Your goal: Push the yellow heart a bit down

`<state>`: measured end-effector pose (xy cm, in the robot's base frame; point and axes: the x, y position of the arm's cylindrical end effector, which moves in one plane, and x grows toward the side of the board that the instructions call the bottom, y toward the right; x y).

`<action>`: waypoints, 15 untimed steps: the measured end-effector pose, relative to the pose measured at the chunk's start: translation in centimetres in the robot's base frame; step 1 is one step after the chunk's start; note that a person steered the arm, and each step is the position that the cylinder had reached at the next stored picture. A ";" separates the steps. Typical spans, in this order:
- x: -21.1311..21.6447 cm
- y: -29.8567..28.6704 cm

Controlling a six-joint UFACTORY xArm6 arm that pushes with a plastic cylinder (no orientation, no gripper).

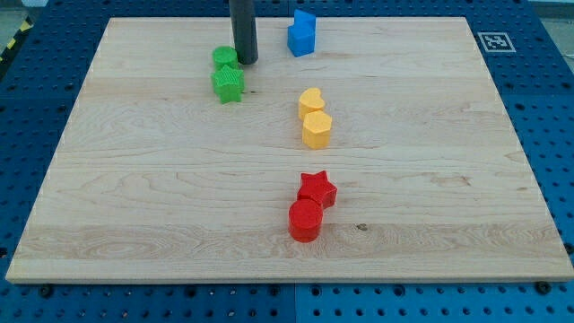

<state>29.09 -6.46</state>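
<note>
On the wooden board (134,224), the yellow heart block (310,100) sits touching a yellow hexagonal block (317,129) directly below it; any downward shove likely drags both. The arm's tip (246,60), clawless, holds nothing, well up-left of the heart beside green blocks (227,76). Its upper rod is cropped.

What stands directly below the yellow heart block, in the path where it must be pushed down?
The yellow hexagonal block touches the yellow heart block on its lower side, so it blocks the way. My tip is at upper left, beside the green blocks.
</note>
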 end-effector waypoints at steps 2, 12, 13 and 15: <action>3.1 4.3; 9.2 10.1; 9.7 10.2; 10.7 10.8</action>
<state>39.76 4.34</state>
